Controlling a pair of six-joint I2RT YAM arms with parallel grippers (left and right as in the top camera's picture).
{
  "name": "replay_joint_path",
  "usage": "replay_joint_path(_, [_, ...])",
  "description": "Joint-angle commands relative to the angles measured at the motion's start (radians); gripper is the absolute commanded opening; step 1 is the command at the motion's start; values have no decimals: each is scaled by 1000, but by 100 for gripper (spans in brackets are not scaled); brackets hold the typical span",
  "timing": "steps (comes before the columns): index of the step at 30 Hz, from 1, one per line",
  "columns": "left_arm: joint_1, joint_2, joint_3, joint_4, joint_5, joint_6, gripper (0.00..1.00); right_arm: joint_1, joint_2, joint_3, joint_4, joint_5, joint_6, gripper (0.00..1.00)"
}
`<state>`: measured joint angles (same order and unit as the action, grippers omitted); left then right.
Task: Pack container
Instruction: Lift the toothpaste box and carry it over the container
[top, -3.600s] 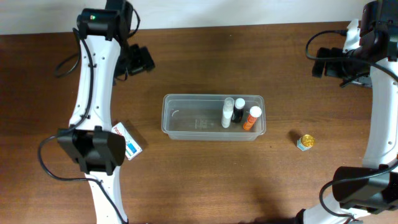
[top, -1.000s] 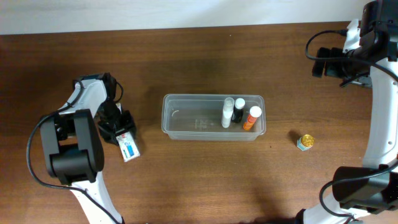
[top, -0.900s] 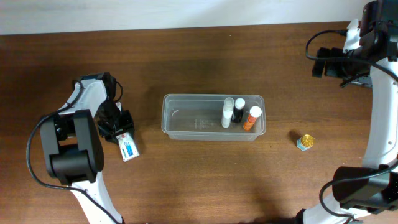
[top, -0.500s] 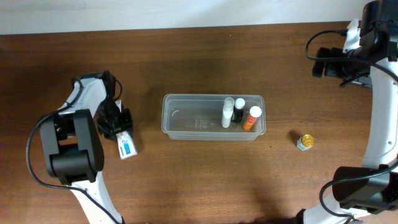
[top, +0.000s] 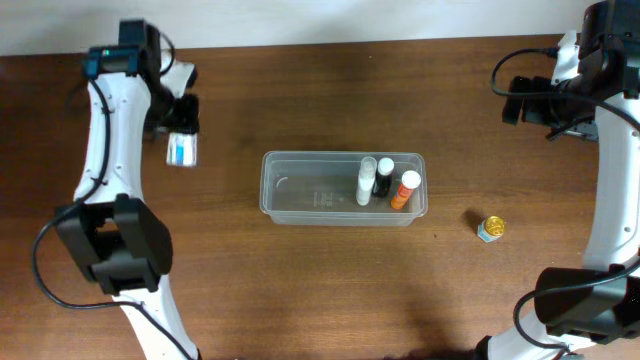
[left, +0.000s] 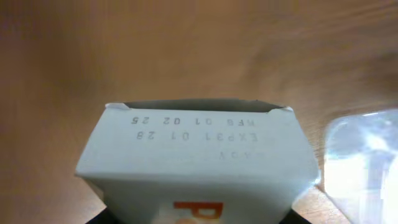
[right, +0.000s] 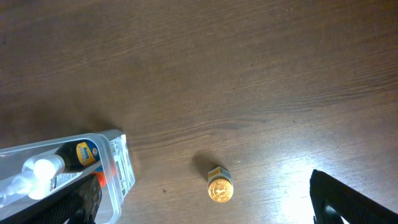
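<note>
A robot lab bench: a bare brown wooden table (top: 330, 280), a white wall (top: 350, 20) along its far edge, and white cabled robot arms (top: 100, 150) at both side edges.

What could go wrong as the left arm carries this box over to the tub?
1. The left gripper holds the small box by one end, so it may tilt or slip in transit.
2. Three bottles crowd the right end of the container. A drop there could knock them, so the bare left part looks safer.
3. Coming in low, the box could catch the rim and shove the container.
</note>
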<state>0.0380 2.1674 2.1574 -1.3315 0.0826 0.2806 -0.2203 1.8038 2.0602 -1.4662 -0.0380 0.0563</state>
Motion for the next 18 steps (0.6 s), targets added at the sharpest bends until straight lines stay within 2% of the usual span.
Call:
replay_joint_path(1, [-75, -8, 87, -10, 84, 313, 46, -5, -10, 15, 0, 9, 4, 98])
replay_joint_path(4, [-142, -8, 111, -13, 95, 438, 47, -5, -10, 15, 0, 9, 4, 98])
replay_joint_path(8, [-236, -8, 112, -28, 97, 540, 51, -5, -10, 15, 0, 9, 4, 98])
replay_joint_path(18, [-436, -8, 112, -65, 93, 634, 51, -5, -10, 15, 0, 9, 4, 98])
